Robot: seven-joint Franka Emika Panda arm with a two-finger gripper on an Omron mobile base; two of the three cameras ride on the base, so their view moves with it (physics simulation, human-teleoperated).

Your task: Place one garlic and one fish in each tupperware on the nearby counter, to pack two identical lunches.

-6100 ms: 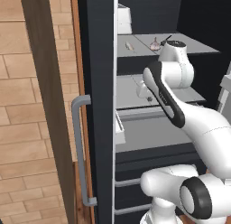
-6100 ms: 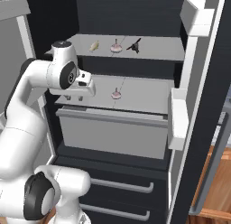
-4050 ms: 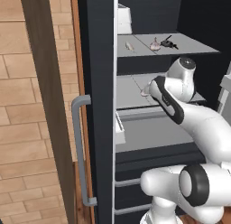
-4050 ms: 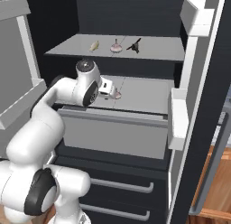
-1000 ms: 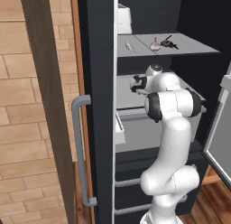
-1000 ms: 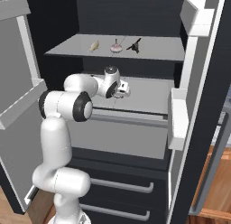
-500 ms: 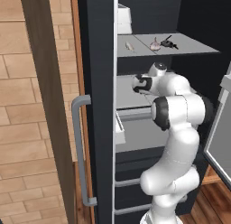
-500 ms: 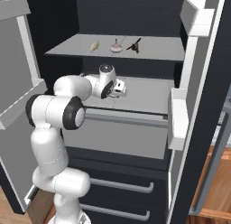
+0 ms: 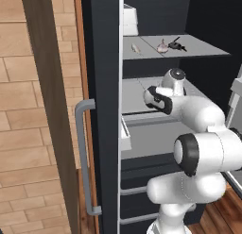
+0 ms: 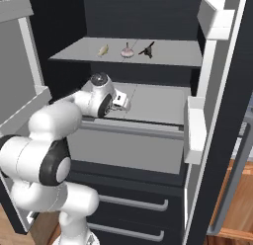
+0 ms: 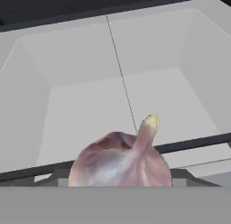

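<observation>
Arm drawn nearer the base, pincer (image 10: 121,102) clasping pinkish garlic (image 11: 121,161), pale-tipped stem upright.

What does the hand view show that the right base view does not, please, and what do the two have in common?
Hand view alone: a garlic bulb seen very close, pinkish with a pale pointed tip, in front of a pale grey shelf crossed by a dark seam.

Right base view alone: the upper shelf carrying a fish, a second garlic and a small dark object, plus the drawer front and the open door.

Both: the grey middle shelf, where the gripper works. In the hand view it holds the near bulb.
</observation>
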